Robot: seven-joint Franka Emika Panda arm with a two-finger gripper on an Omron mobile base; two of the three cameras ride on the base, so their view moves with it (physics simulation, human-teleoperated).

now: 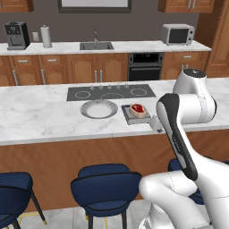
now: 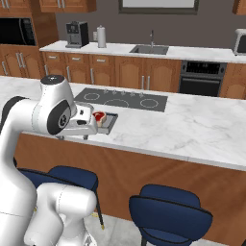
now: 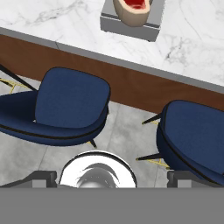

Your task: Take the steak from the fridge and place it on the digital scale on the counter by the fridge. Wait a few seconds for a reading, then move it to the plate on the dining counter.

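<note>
The steak (image 1: 138, 110) (image 2: 99, 116) (image 3: 133, 12), red with a pale rim, lies on the grey digital scale (image 1: 132, 119) (image 2: 110, 123) (image 3: 127, 25). The scale stands on the marble dining counter (image 1: 40, 116) (image 2: 192, 129) near its front edge. Just left of the scale sits the round plate (image 1: 99, 109) with nothing on it. My gripper (image 1: 155, 124) (image 2: 76, 135) (image 3: 113, 177) hangs at the counter's front edge, beside the scale and pointing down at the floor. It is open and holds nothing. The fridge is out of view.
A black cooktop (image 1: 111, 92) (image 2: 122, 99) lies behind the plate and scale. Blue stools (image 1: 106, 183) (image 2: 170, 211) (image 3: 70, 105) stand under the counter's wood front. The rear counter has a sink (image 1: 96, 45), coffee machine (image 1: 16, 35) and microwave (image 1: 177, 34).
</note>
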